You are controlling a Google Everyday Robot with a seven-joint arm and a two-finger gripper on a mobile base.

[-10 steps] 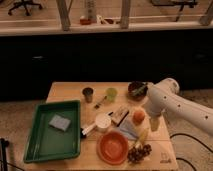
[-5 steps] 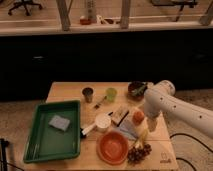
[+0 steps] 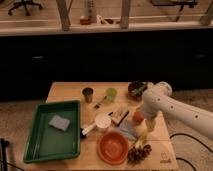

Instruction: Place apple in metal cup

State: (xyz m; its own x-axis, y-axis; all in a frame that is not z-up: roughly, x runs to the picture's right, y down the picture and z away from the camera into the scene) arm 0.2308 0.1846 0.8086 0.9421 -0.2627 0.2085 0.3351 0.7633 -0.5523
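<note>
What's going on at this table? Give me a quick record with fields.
pincer: low over the table, just right of the apple
apple: near table middle, not in the metal cup
metal cup: upright at the far side, left of the green cup
green tray: table's left, blue sponge inside

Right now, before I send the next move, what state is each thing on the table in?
apple: on the table, not in any cup
metal cup: upright at the far side, away from the apple
gripper: low, just right of the apple
light green cup: upright
white cup: upright
orange bowl: upright, looks empty
green tray: flat, holding a blue sponge
</note>
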